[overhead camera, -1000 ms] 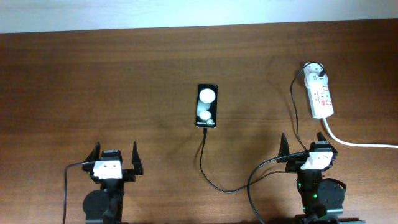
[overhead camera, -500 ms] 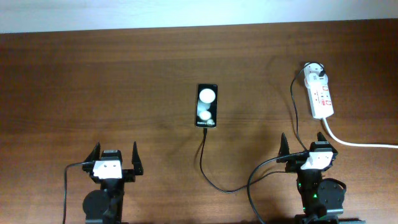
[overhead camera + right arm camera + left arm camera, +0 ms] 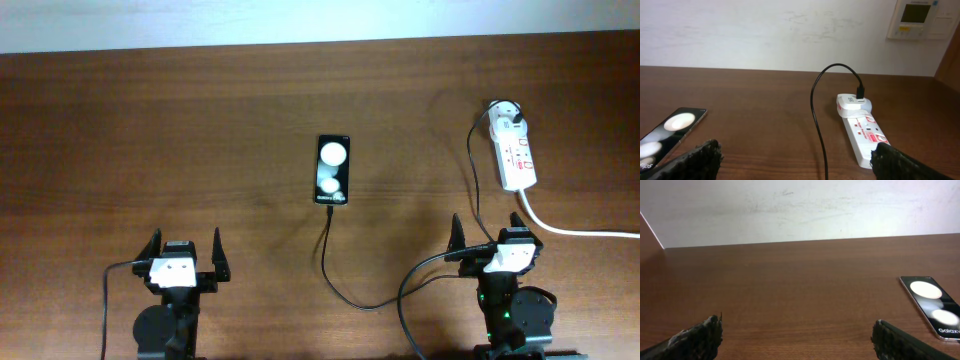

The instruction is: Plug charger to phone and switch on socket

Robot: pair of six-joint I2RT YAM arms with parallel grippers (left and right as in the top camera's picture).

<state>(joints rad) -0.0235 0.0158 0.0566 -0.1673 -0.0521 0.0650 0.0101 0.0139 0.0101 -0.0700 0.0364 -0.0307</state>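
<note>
Nothing is moving; left hand [image 3: 186, 238] and right hand [image 3: 487, 225] are waiting spread apart, the socket [image 3: 517, 157] switch needing a square press.

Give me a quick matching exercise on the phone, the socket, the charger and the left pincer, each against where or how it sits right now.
Things:
1. phone
2. socket
3. charger
4. left pincer

States:
A. open, holding nothing
B. white, far right
C. thin, black, looping between two of the others
D. flat in the middle, glossy face up

Pairs: 1-D, 2-B, 3-C, 4-A
</note>
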